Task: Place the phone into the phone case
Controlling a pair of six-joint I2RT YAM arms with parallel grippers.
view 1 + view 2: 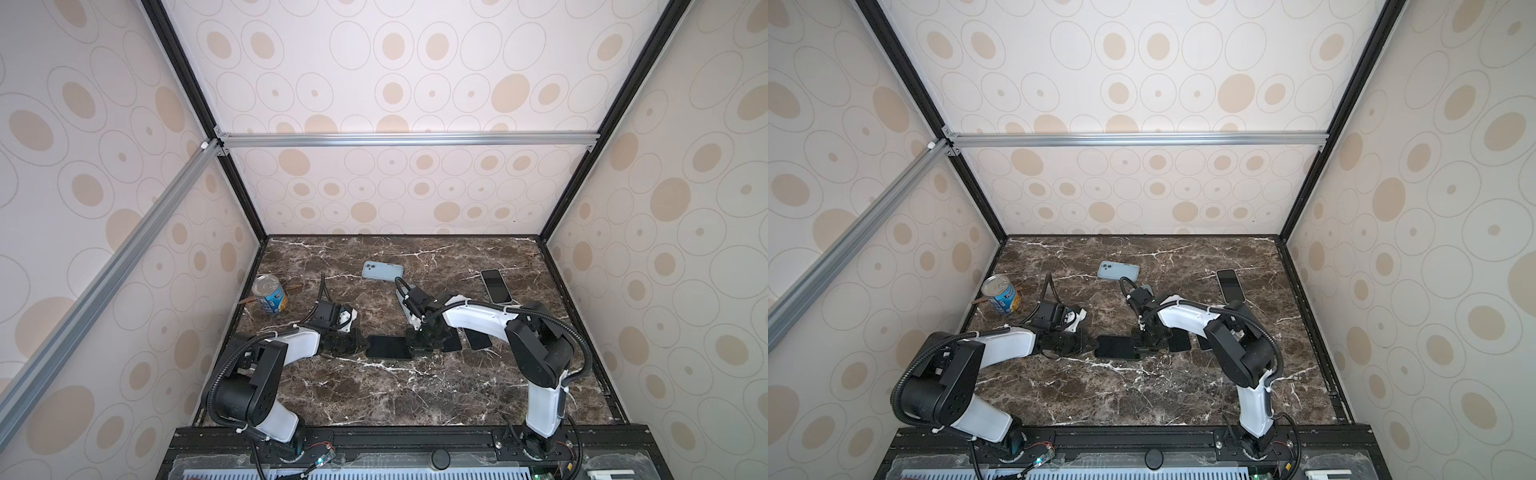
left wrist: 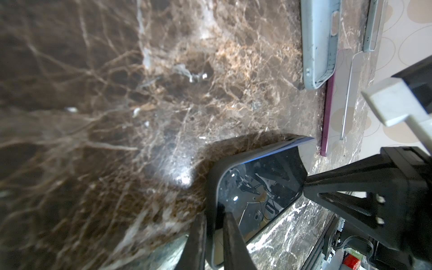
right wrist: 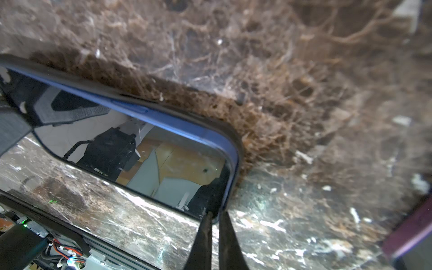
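Left gripper, nearly closed, pinches the phone case at its left end; right gripper, fully closed, pinches the phone at the right end. Long axis runs left-right, frame centre, on the tabletop; seating appears incomplete.

Desk: dark brown marble pattern with white veins. A can with a blue label and silver lid stands at the left edge of the desk, near the wall, in both top views. A thin brown wooden strip lies flat, passing behind the can. Wall panels: beige oval pattern.
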